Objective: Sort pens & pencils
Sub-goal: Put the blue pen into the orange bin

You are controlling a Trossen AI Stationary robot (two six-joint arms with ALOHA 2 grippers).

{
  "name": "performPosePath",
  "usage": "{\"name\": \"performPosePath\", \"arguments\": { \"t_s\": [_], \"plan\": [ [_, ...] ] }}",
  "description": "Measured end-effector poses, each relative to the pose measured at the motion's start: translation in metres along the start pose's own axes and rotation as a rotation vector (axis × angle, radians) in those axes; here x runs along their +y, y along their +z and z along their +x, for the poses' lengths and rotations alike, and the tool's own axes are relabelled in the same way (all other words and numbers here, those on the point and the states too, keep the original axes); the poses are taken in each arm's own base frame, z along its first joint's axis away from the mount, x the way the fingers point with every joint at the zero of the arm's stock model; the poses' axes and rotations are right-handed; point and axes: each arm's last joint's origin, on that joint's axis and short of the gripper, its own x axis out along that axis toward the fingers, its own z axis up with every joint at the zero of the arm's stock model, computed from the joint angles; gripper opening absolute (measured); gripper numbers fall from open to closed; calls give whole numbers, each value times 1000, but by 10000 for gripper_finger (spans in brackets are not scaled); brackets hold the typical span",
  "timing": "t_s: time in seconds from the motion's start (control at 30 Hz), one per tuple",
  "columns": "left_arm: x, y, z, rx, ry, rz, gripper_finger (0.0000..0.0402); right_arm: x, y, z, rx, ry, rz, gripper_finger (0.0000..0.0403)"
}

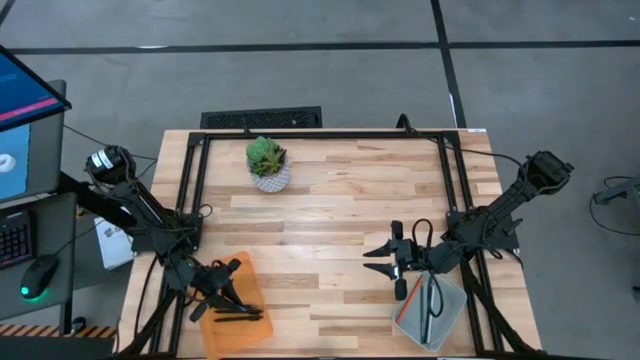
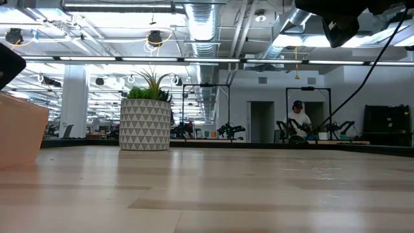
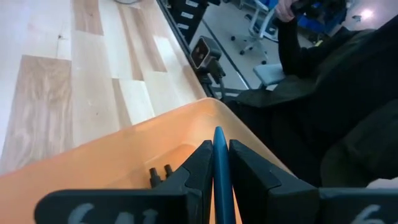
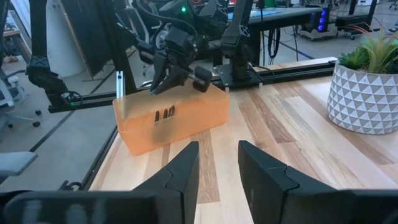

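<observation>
My left gripper (image 3: 219, 163) is shut on a blue pen (image 3: 219, 149) and hangs over the orange bin (image 3: 124, 155) at the table's near left. In the high view this gripper (image 1: 222, 287) stands above black pens (image 1: 240, 314) lying in the bin. Two black pen ends (image 3: 158, 170) show inside it. My right gripper (image 1: 392, 258) is open and empty, hovering beside the clear bin (image 1: 450, 318) near the right. That bin holds an orange pencil (image 1: 409, 301) and a dark stick (image 1: 432, 300). My left gripper pinches the blue pen between its two fingers (image 3: 198, 168). The pen lies along the fingers, with its free end (image 3: 217, 133) sticking out past the fingertips. The fingers point slanting down over the orange bin. Whether the pen touches the bin, I cannot tell.
A small plant in a white patterned pot (image 1: 268, 165) stands toward the far side of the table. Black rails (image 1: 190, 180) run along the table's left, right and far edges. Bare wood lies between the two bins (image 1: 320, 260). A person (image 3: 323, 68) sits beyond the near left edge.
</observation>
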Motion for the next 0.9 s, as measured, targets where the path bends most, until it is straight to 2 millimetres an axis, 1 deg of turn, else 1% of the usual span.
{"name": "performPosePath", "arguments": {
  "t_s": [0.23, 0.5, 0.6, 0.73, 0.8, 0.9],
  "plan": [
    [-7, 7, 0, -48, -96, 18, 41, 0, 0, 0, 0, 0, 0, 134],
    [-7, 8, -1, -55, -101, 14, 41, 0, 0, 0, -1, 0, 1, 134],
    [-7, 8, -1, -57, -101, -16, 42, 0, 0, 0, 0, 0, 15, 134],
    [-5, 9, -1, -97, -43, -89, 56, 0, 0, 0, 0, 0, 16, 134],
    [-3, 10, 0, -131, 14, -123, 67, 0, 0, 0, 0, 0, 16, 134],
    [5, 7, 0, -126, 118, -108, 78, 0, 0, 0, -1, 0, 17, 134]
  ]
}}
